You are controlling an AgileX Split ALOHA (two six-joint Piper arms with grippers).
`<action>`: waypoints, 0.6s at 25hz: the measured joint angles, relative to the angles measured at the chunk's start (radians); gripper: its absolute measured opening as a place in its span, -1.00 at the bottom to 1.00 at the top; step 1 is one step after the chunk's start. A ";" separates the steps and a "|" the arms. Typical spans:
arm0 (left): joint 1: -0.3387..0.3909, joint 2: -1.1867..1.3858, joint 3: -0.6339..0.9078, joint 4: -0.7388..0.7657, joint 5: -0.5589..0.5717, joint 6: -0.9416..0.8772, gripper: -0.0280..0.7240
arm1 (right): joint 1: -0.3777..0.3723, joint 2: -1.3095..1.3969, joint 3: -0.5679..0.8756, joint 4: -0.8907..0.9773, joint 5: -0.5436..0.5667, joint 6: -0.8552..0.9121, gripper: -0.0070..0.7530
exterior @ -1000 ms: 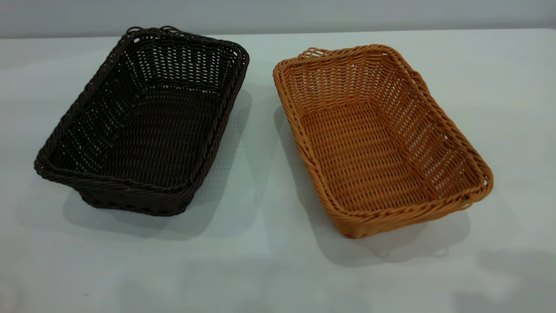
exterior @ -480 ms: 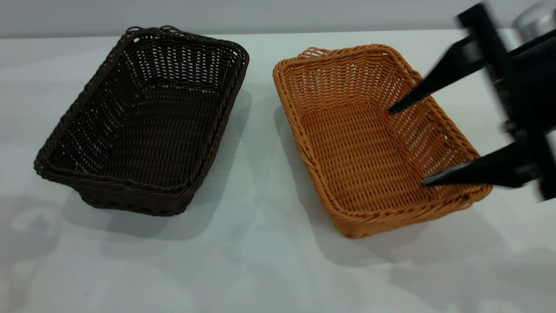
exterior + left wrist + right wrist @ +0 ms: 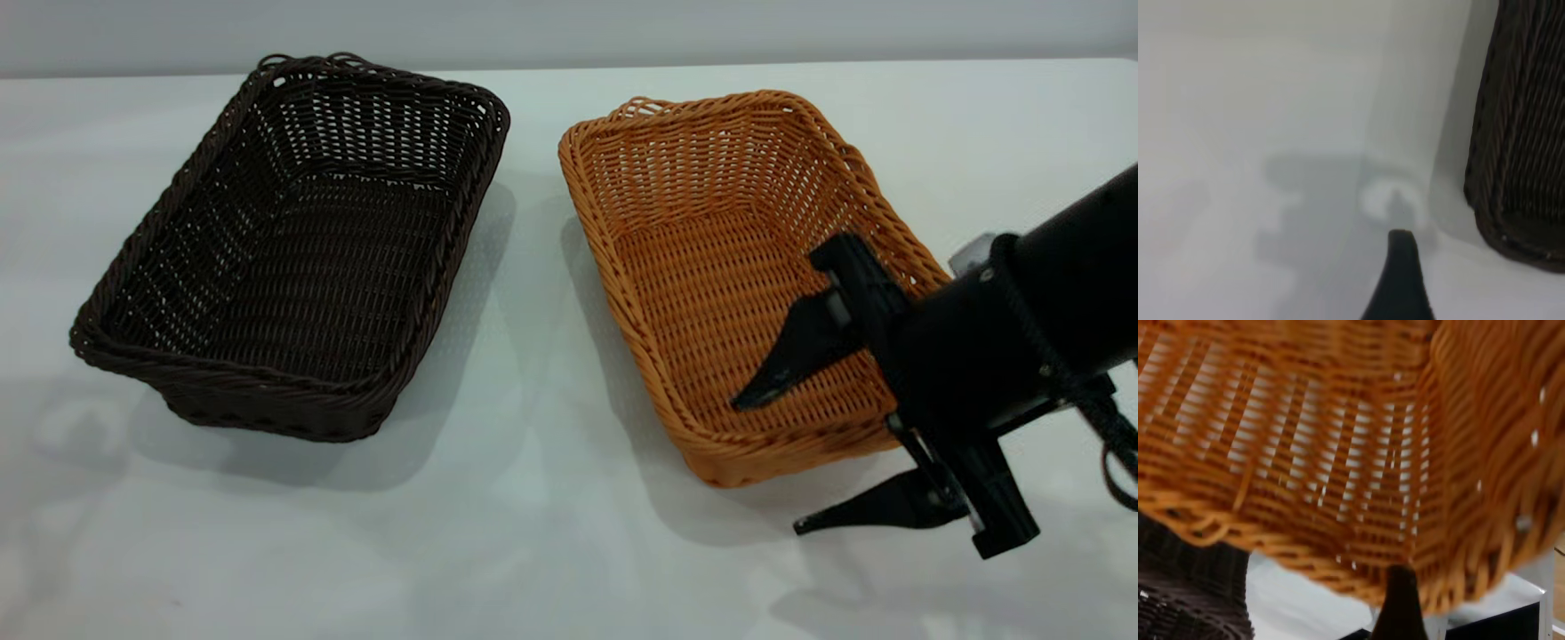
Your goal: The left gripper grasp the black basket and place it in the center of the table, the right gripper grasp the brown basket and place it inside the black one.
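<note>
**Right gripper straddling brown basket's near rim**

Nearest: right gripper (image 3: 782, 462), jaws apart, one finger inside the brown basket (image 3: 765, 267), one outside its near right corner. Left gripper (image 3: 1398, 280) raised beside the black basket (image 3: 293, 240); jaw state cannot be told. Both baskets rest apart on the surface (image 3: 533, 533), black left, brown right. Judged light, stiff wicker; the braided rim offers the firmest hold.
</note>
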 joint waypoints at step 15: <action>-0.011 0.270 -0.190 -0.035 -0.006 0.026 0.54 | 0.000 0.128 -0.108 0.010 -0.173 0.076 0.39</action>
